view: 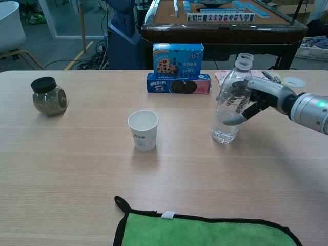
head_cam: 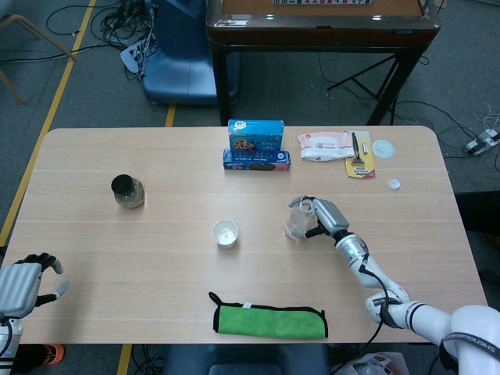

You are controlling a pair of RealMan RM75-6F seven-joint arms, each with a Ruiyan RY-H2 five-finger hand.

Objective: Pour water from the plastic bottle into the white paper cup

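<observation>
The clear plastic bottle [head_cam: 297,221] [view: 228,105] has no cap and stands right of centre with its base on the table, leaning slightly. My right hand [head_cam: 327,217] [view: 259,97] grips its upper body from the right, fingers wrapped around it. The white paper cup [head_cam: 225,233] [view: 143,129] stands upright and looks empty, a short way left of the bottle. My left hand [head_cam: 23,283] hangs off the table's near left corner, holding nothing, its fingers apart; the chest view does not show it.
A dark-lidded jar [head_cam: 127,191] [view: 48,96] stands at the left. Blue cookie boxes [head_cam: 255,145] [view: 178,68] sit at the back centre. A wipes pack [head_cam: 326,145], a razor card [head_cam: 360,156], a white lid [head_cam: 383,148] and the bottle cap [head_cam: 394,184] lie back right. A green cloth [head_cam: 269,321] [view: 205,230] lies at the front edge.
</observation>
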